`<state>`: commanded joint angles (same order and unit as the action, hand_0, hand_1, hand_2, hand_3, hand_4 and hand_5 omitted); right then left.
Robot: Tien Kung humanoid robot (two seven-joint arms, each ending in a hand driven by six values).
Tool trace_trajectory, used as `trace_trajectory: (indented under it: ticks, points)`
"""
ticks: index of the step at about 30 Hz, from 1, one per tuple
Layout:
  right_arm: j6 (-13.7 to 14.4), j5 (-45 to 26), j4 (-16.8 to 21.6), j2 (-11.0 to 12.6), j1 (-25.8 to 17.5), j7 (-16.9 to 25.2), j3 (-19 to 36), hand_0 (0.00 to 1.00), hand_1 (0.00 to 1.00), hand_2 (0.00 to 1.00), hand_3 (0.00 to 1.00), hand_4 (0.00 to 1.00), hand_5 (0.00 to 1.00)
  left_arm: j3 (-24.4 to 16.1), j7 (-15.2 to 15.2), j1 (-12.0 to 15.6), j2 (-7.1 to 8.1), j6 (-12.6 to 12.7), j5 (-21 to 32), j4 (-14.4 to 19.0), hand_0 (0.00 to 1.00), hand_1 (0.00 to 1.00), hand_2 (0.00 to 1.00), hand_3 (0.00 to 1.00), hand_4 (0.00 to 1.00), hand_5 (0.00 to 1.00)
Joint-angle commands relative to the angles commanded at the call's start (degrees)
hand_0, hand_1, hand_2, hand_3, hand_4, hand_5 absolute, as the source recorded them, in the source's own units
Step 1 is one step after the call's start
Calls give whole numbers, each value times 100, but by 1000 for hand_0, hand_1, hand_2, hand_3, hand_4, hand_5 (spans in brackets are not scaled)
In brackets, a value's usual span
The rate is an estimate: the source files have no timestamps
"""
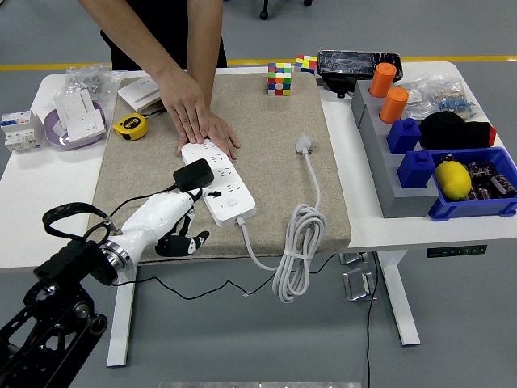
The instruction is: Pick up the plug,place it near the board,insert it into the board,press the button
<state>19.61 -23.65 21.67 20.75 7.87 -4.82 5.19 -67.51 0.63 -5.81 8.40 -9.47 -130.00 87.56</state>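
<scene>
No text, brand, number or sign can be read anywhere. Any print on the tape measure, the breaker and the power strip is too small and blurred to read.

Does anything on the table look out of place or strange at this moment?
The power strip lies askew on the mat, and its white cable hangs over the near edge. A person's hands hold its far end.

White rectangular table, one. Lying directly on it: beige fabric mat, grey stepped block, blue plastic bin.
</scene>
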Motion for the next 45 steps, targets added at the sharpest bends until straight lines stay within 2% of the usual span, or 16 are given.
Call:
trace_trajectory:
  ticks: [3, 7, 11, 16, 32, 45]
  points:
    - [3, -8, -3, 7, 15, 0, -12, 860, 860, 828, 830, 998, 998, 244, 7, -397, -4, 23, 0, -439, 161, 22, 134, 874, 657, 2]
    - [4, -12, -3, 12, 34, 1, -25, 860, 859, 828, 830, 998, 998, 431, 37, -745, -48, 76, 0, -891, 161, 22, 134, 874, 657, 2]
    - [6, -3, 0, 7, 54, 3, -17, 860, 860, 828, 830, 998, 998, 513, 66, -961, -100, 138, 0, -1261, 160, 22, 135, 871, 658, 2]
    - [0, -15, -2, 4, 47, 0, -27, 860, 860, 828, 830, 998, 998, 520, 80, -1086, -157, 194, 0, -1571, 160, 22, 135, 871, 658, 2]
    - [3, -7, 1, 8, 31, -3, -62, 860, 861, 828, 830, 998, 998, 618, 100, -1006, -111, 216, 0, -1612, 160, 21, 134, 871, 660, 2]
    - [5, -10, 0, 15, 7, -7, -72, 860, 861, 828, 830, 998, 998, 617, 100, -1010, -140, 235, 0, -1686, 161, 21, 134, 871, 660, 2]
